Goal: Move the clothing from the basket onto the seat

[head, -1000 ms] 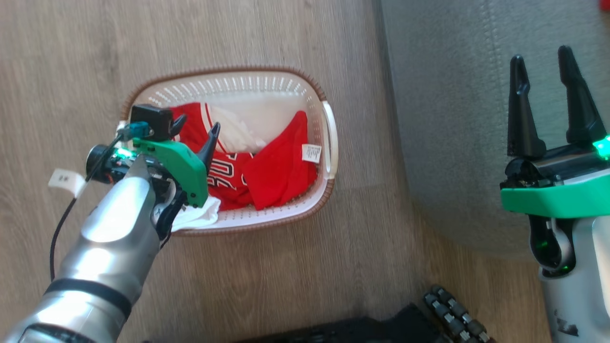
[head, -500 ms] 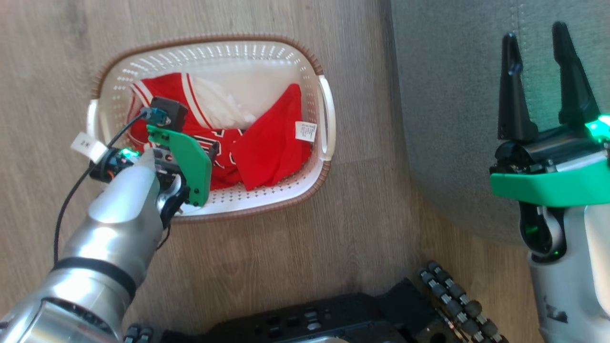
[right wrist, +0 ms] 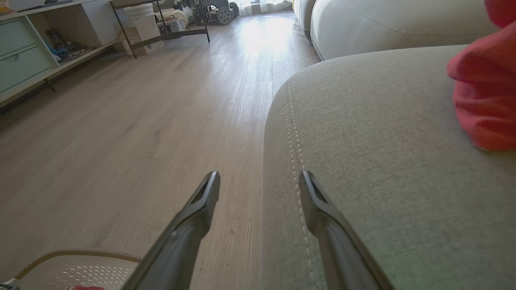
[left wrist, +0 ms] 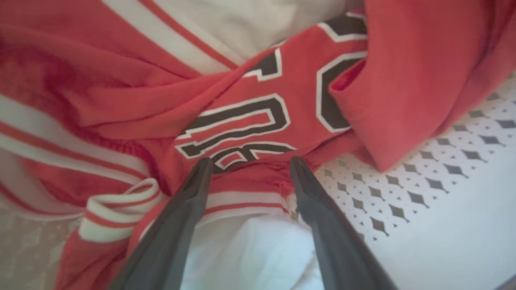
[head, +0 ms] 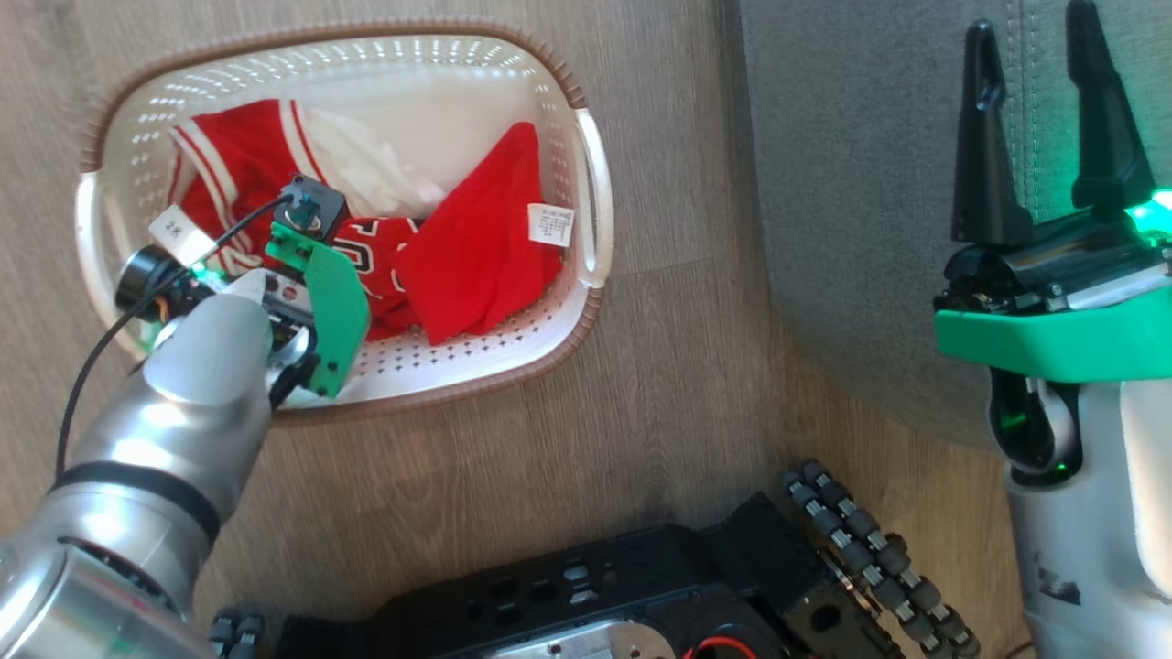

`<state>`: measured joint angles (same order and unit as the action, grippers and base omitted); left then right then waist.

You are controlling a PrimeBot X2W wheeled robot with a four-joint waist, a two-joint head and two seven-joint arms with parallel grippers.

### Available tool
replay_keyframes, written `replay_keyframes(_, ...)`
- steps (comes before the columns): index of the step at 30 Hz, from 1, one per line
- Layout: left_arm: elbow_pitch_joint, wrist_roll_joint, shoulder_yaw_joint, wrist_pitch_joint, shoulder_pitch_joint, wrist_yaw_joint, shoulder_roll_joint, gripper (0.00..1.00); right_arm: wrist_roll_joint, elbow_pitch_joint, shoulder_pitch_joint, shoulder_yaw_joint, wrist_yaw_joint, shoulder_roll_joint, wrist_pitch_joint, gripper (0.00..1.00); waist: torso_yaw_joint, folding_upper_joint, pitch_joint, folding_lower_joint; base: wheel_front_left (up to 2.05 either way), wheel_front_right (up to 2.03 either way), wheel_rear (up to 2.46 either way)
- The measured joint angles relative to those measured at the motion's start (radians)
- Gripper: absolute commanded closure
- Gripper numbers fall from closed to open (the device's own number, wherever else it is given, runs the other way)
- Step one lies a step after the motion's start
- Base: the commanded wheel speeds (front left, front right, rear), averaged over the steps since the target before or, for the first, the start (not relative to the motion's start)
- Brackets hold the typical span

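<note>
The cream basket (head: 591,174) with a brown rim stands on the wood floor and holds the clothing (head: 476,256), red fabric with white stripes and a white tag. My left arm (head: 201,366) reaches down into it. My left gripper (left wrist: 248,163) is open, its fingertips (left wrist: 201,167) just above the red jersey's lettering (left wrist: 242,121), one tip on each side of a fold. My right gripper (head: 1032,23) hangs open and empty over the grey seat (head: 851,183), straddling its stitched seam (right wrist: 294,161). One red garment (right wrist: 487,92) lies on the seat.
My black wheeled base (head: 595,595) sits just below the basket on the wood floor (head: 678,384). Past the seat lies a second pale cushion (right wrist: 383,28), and shelving with drawers (right wrist: 24,52) lines the far left wall.
The camera has tilted, shifting the whole picture. My left gripper has swung from the basket's left rim down over the clothing, fingers now pointing downward. The right gripper has come down a little.
</note>
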<state>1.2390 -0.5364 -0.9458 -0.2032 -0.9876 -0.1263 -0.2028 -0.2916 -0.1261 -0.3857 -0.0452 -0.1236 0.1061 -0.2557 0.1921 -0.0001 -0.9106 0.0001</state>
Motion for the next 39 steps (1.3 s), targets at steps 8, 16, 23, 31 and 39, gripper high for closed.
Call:
replay_keyframes(8, 0.017, 0.072, -0.137, -0.068, -0.032, -0.006, -0.018, 0.00, 0.000, -0.002, -0.005, -0.004, 0.000, -0.007, 0.000, 0.00, 0.013, 0.0000, -0.021, 0.0000, 0.00, 0.00, 0.00)
replay_keyframes(16, -0.024, 0.094, -0.288, -0.144, -0.032, -0.006, -0.040, 0.00, 0.002, -0.002, -0.011, -0.008, 0.000, -0.009, 0.000, 0.00, 0.016, 0.0000, -0.030, 0.0000, 0.00, 0.00, 0.00)
replay_keyframes(23, -0.059, 0.104, -0.335, -0.182, -0.032, -0.006, -0.063, 0.93, 0.002, -0.004, -0.015, -0.015, 0.000, -0.010, -0.001, 0.00, 0.024, 0.0000, -0.041, 0.0000, 0.00, 0.00, 0.00)
replay_keyframes(31, -0.091, 0.092, -0.339, -0.163, -0.032, -0.006, -0.082, 1.00, 0.010, 0.002, -0.016, -0.015, 0.000, -0.012, -0.001, 0.00, 0.023, 0.0001, -0.032, 0.0000, 0.00, 0.00, 0.00)
replay_keyframes(39, -0.112, 0.058, -0.340, -0.116, -0.030, -0.006, -0.083, 1.00, 0.010, 0.011, -0.017, -0.018, 0.000, -0.013, -0.001, 0.00, 0.023, 0.0001, -0.006, 0.0000, 0.00, 0.00, 0.00)
